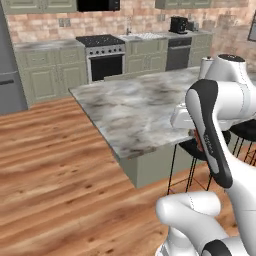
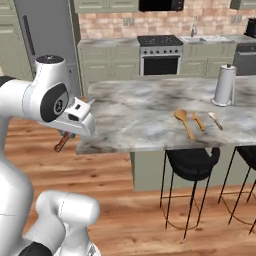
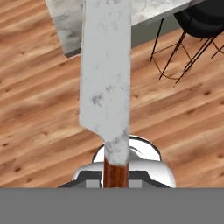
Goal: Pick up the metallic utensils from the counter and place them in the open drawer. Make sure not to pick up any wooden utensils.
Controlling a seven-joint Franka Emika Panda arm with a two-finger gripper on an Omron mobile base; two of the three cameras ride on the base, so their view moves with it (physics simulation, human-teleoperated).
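Observation:
My gripper [image 2: 67, 134] is shut on a knife [image 3: 107, 74] with a silvery blade and a dark reddish-brown handle [image 2: 61, 142]. It holds the knife in the air over the wooden floor, just off the near left corner of the marbled counter [image 2: 140, 112]. In the hand view the blade runs up the middle, across the counter's corner [image 3: 65, 22]. A long tan wooden spoon [image 2: 183, 120] lies on the counter's right part, with a slim orange-brown utensil [image 2: 198, 121] and a short pale utensil [image 2: 215, 120] beside it. The open drawer is out of view.
A paper-towel holder [image 2: 225, 85] stands behind the utensils. Black stools [image 2: 192, 162] are tucked under the counter's near edge. A stove [image 2: 160, 55] and sage-green cabinets line the brick back wall, with a grey fridge [image 2: 45, 35] to their left.

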